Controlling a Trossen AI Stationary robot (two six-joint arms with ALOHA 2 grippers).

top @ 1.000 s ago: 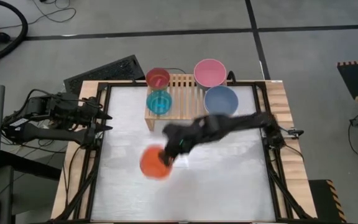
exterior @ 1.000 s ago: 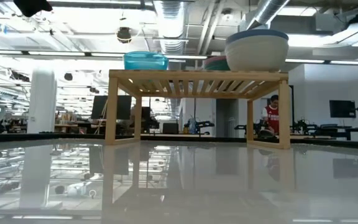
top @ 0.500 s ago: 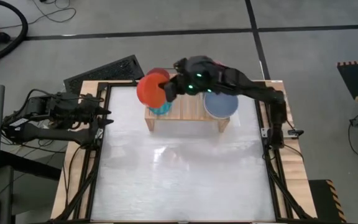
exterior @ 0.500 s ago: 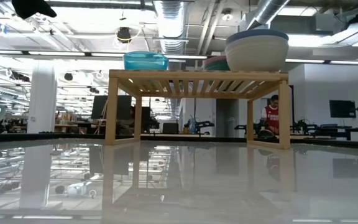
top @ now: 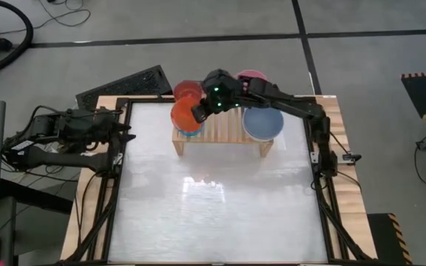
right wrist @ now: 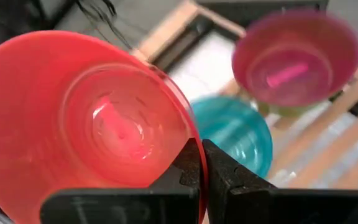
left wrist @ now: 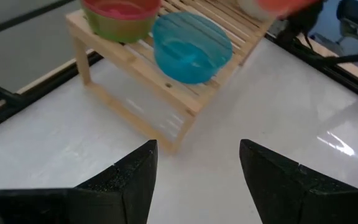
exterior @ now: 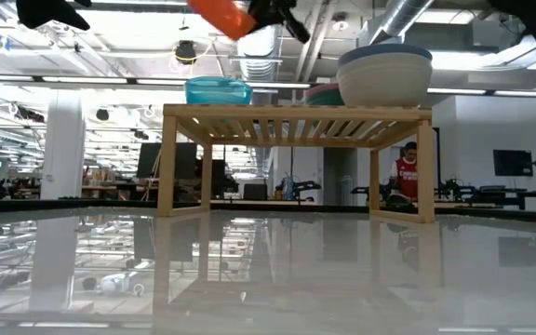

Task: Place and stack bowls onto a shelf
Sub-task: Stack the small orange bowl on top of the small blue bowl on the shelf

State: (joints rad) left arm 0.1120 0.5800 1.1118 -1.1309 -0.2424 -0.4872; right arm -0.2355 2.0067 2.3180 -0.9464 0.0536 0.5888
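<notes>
The light-wood shelf (top: 220, 127) stands at the table's far side. On it sit a cyan bowl (top: 191, 131), a magenta bowl (top: 188, 89) nested in a green one (left wrist: 118, 28), a pink bowl (top: 254, 74) and a slate-blue bowl (top: 263, 123) stacked on a cream one (exterior: 384, 82). My right gripper (top: 198, 112) is shut on an orange bowl (top: 184, 117), which it holds in the air just above the cyan bowl. My left gripper (left wrist: 197, 177) waits open at the table's left edge, nothing between its fingers. My right gripper pinches the orange bowl's rim (right wrist: 188, 134) on the side toward the table's right, one finger inside the bowl and one outside. The fingers (right wrist: 219, 177) come from the right, slanting down. The bowl is lifted clear and tilted, above the cyan bowl (right wrist: 235, 134).
A dark keyboard (top: 124, 85) lies beyond the table's far left corner. The black frame rails (top: 120, 185) run along the table's sides. The white table top (top: 213, 207) in front of the shelf is bare.
My right gripper has carried the orange bowl from the table's middle toward the far edge and up over the shelf's left end, then settled it a little back toward the near edge over the cyan bowl. It has stayed shut on the bowl throughout.
</notes>
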